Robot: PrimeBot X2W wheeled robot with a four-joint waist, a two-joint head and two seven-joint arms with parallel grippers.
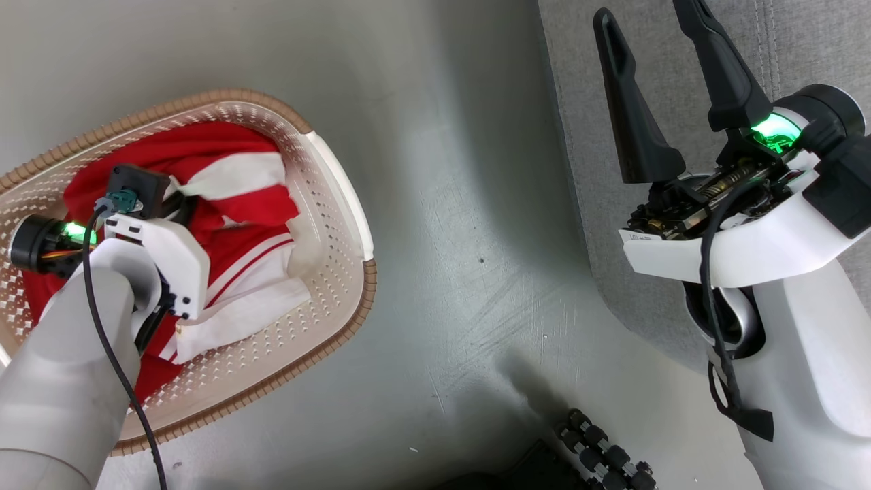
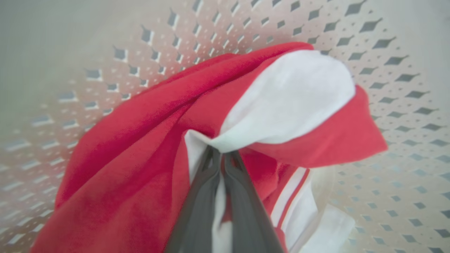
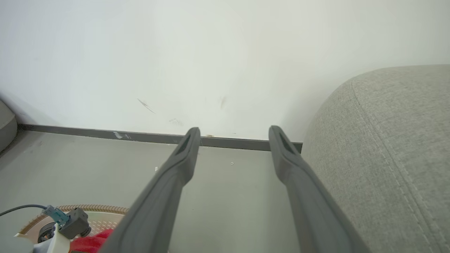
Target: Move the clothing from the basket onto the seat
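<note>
You see soft, matt red-and-white cloth in the clothing (image 2: 140, 140); smooth perforated plastic basket (image 1: 326, 224); seat (image 3: 386, 158) of coarse grey fabric.

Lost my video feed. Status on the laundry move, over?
Left gripper shut on the clothing, down in the basket. Right gripper open, empty, beside the seat. Bare floor between basket and seat.
</note>
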